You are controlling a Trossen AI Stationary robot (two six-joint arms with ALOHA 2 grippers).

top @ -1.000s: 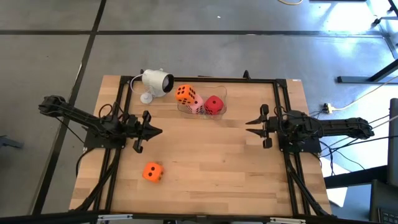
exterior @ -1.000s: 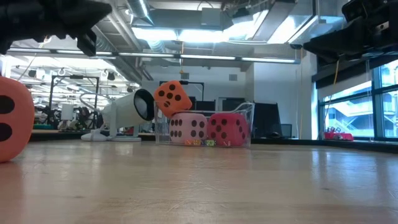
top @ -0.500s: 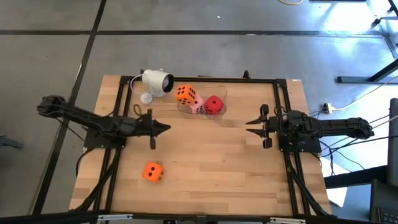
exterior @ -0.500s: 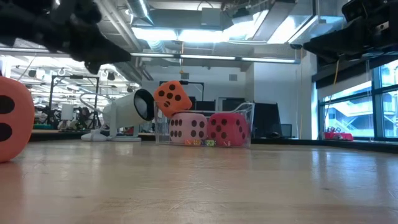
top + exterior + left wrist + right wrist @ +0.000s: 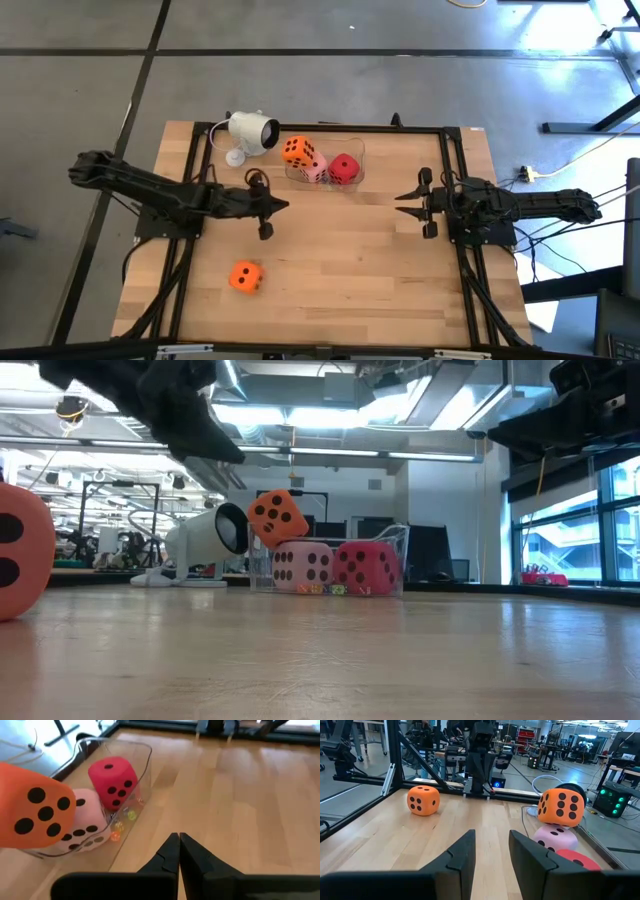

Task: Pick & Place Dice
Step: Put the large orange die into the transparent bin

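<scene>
Three dice sit in a clear tray (image 5: 352,150) at the table's far side. The red die (image 5: 343,168) and the pale pink die (image 5: 316,168) rest on its floor. An orange die (image 5: 296,151) lies tilted on top of the pink one (image 5: 82,827). A second orange die (image 5: 245,277) rests on the bare table near the near-left corner. My left gripper (image 5: 285,206) hovers shut above the table, just short of the tray (image 5: 145,750), touching nothing. My right gripper (image 5: 400,203) waits open at the table's right side, fingers apart (image 5: 491,835).
A white camera on a stand (image 5: 250,131) sits at the far-left corner beside the tray, its cable trailing off. Small coloured specks (image 5: 122,822) lie in the tray bottom. A black frame (image 5: 440,130) borders the table. Bare wood (image 5: 340,260) spans the middle and near side.
My left arm has reached out toward the table's right, bringing its gripper from near the left side to just short of the tray. The dice and my right arm have stayed put.
</scene>
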